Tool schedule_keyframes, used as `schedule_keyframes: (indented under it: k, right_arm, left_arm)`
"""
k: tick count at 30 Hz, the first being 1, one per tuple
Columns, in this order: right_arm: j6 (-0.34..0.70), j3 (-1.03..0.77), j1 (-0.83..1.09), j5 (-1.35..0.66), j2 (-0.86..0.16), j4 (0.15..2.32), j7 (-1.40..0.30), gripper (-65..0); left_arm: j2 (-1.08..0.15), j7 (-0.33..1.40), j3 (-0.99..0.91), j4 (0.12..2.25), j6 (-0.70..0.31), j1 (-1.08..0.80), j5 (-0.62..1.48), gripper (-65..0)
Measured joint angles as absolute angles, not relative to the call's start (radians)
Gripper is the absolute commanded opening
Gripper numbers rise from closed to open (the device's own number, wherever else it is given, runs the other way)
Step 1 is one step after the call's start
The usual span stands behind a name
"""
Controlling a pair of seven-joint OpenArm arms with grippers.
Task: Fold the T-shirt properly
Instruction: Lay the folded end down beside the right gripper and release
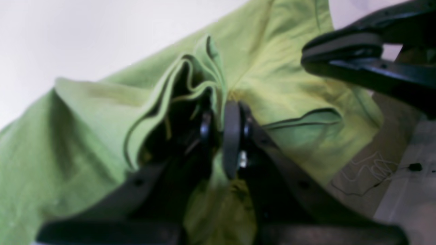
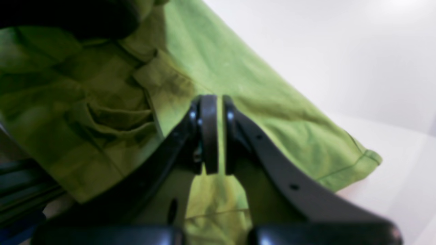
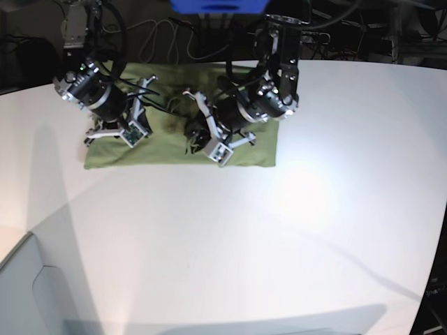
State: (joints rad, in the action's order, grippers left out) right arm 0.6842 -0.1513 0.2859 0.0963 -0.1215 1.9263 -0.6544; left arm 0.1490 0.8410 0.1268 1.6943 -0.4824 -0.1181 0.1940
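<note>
White surface in a cable-cluttered room, olive T-shirt at its far edge, left tool clamped on bunched T-shirt fabric, right tool apparently pinching it too.

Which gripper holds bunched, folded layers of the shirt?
The left gripper: T-shirt layers stand bunched at its pads. The right gripper pinches smoother cloth.

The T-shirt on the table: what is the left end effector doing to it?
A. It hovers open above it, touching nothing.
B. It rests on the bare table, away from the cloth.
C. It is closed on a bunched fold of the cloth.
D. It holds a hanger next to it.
C: in the left wrist view the left end effector is shut on a gathered ridge of the T-shirt.
</note>
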Motion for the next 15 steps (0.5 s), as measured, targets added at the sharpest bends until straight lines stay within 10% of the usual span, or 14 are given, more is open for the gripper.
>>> schedule_keyframes:
  k: [5,11,15]
  right_arm:
    - [0.684,-0.151,0.286,0.096,-0.121,1.926,-0.655,-64.6]
    - [0.684,-0.151,0.286,0.096,-0.121,1.926,-0.655,-64.6]
    - [0.684,-0.151,0.286,0.096,-0.121,1.926,-0.654,-64.6]
  left_arm:
    - [0.148,0.841,0.137,1.689,-0.482,-0.101,0.194,-65.0]
    - [0.147,0.847,0.155,1.657,-0.483,-0.099,0.205,-35.8]
    - [0.147,0.844,0.15,1.682,-0.483,-0.099,0.329,-34.2]
